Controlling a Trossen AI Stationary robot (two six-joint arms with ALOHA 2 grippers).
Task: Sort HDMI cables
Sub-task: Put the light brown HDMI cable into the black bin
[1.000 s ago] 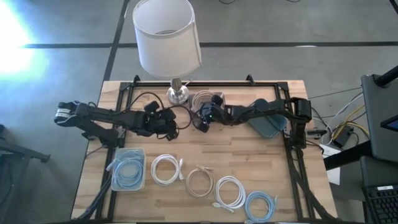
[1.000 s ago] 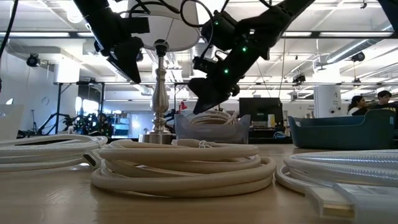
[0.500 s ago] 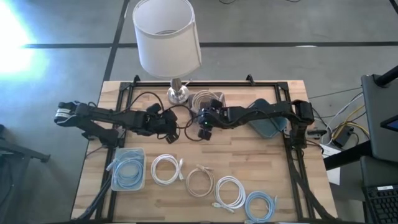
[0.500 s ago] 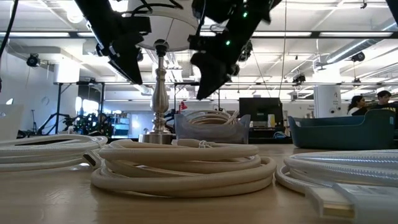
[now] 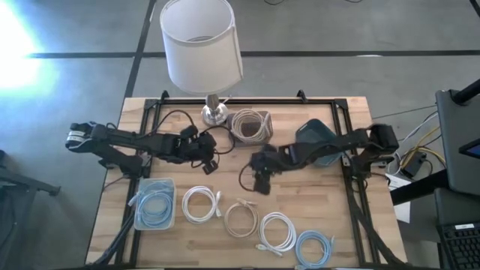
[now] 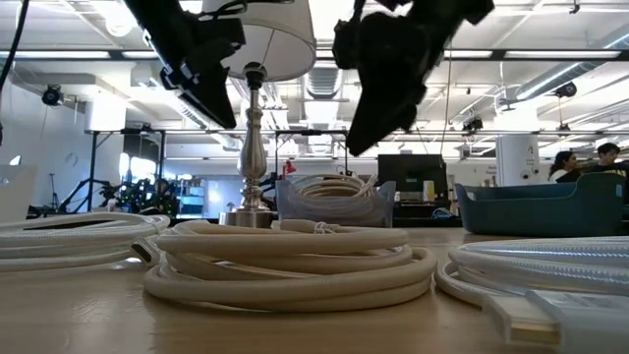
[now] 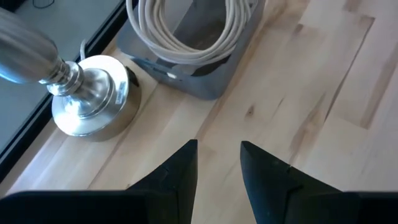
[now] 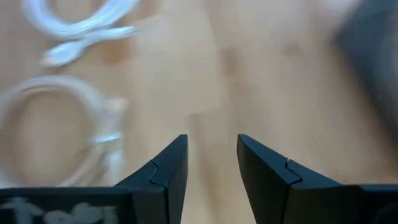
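Observation:
Along the near half of the table lie HDMI cables as round coils: a light blue one [image 5: 154, 204] in a clear tray, a white one [image 5: 201, 204], a beige one [image 5: 241, 219], another white one [image 5: 277, 231] and a light blue one [image 5: 315, 247]. A further beige coil [image 5: 250, 124] lies in a grey bin by the lamp. My right gripper [image 5: 259, 180] hangs open above bare wood just beyond the beige coil [image 8: 56, 124], holding nothing. My left gripper [image 5: 208, 154] hangs open near the lamp's foot, facing the grey bin [image 7: 186, 68].
A lamp with a white shade [image 5: 201, 45] and a metal foot [image 7: 93, 102] stands at the far middle. A dark blue bin [image 5: 319, 142] sits under my right arm at the right. A black frame [image 5: 150, 109] runs along the table's edges.
My right gripper has drawn away from the grey bin, going toward the table's near edge and a little to the right, and has tipped steeper downward; it now hangs over the wood beyond the row of coils. The beige coil stays in the bin.

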